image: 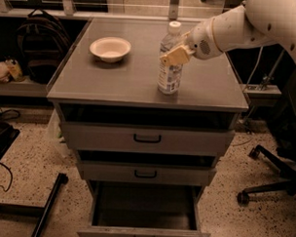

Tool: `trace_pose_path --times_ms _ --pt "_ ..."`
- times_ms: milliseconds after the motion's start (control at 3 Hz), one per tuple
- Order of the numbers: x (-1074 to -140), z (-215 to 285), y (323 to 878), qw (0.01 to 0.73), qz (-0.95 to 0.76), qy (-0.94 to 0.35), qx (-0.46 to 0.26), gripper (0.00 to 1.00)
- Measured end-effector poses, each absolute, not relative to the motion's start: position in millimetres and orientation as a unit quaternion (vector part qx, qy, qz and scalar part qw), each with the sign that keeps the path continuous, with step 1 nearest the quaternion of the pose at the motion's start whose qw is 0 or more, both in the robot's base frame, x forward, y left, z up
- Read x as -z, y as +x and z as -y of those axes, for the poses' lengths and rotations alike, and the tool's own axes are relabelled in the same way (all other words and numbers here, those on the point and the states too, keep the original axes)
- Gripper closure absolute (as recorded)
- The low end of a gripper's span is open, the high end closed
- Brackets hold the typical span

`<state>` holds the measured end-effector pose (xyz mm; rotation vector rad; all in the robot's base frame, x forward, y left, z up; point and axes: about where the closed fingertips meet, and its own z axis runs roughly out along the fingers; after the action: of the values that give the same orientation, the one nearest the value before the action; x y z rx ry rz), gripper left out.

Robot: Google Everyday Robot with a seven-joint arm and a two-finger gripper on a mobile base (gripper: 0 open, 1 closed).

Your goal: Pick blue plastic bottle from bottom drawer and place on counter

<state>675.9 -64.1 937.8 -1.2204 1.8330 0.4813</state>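
The blue plastic bottle (169, 67) looks clear, with a white cap and pale label. It stands upright on the counter (110, 82), right of centre. My gripper (175, 54) reaches in from the upper right on the white arm, and its tan fingers (177, 55) sit at the bottle's upper body. The bottom drawer (143, 213) is pulled open below, and its dark interior shows nothing inside.
A white bowl (110, 48) sits on the counter's back left. Two shallower drawers with black handles (147, 138) are above the bottom drawer. An office chair base (267, 178) is at right, a backpack (41, 48) on a shelf at left.
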Motion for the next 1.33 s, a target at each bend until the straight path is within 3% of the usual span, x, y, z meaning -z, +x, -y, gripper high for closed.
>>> trace_pose_path --times_ms 1000,1333 --pt "-937.7 64.1 675.9 0.429 -0.734 -0.489 -0.193 0.11" --pt "-937.7 64.0 675.9 0.429 -0.734 -0.489 -0.193 0.00"
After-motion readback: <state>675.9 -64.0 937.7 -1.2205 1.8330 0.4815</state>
